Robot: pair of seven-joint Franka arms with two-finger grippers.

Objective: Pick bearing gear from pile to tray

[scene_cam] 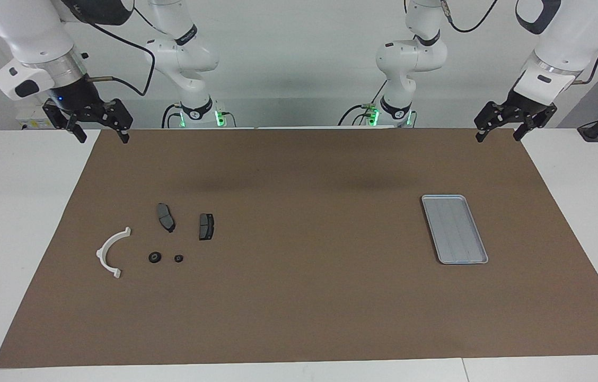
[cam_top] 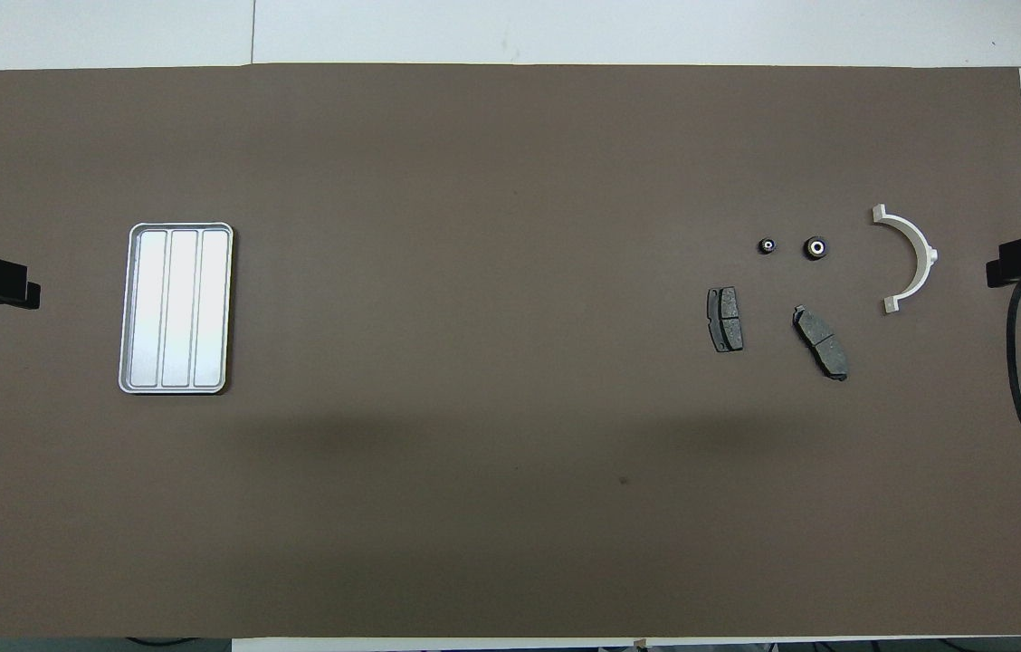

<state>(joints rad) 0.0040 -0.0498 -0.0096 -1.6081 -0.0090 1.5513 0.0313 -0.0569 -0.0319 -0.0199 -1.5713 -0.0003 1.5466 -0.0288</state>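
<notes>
Lying untouched in the pile [scene_cam: 158, 236] toward the right arm's end of the bench, the larger black bearing gear [scene_cam: 155, 257] looks small, stiff and light, best pinched across its round rim. Both grippers, right [scene_cam: 98, 123] and left [scene_cam: 511, 123], wait with jaws released; the tray [scene_cam: 482, 255] holds nothing.

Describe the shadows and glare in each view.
Facing view: two soft dark shadow patches lie on the brown mat nearer to the robots than the parts. Overhead view: a broad dim band crosses the mat nearest the robots, and the flat light grey ridged tray reflects brightly, its floor nearly washed out.
</notes>
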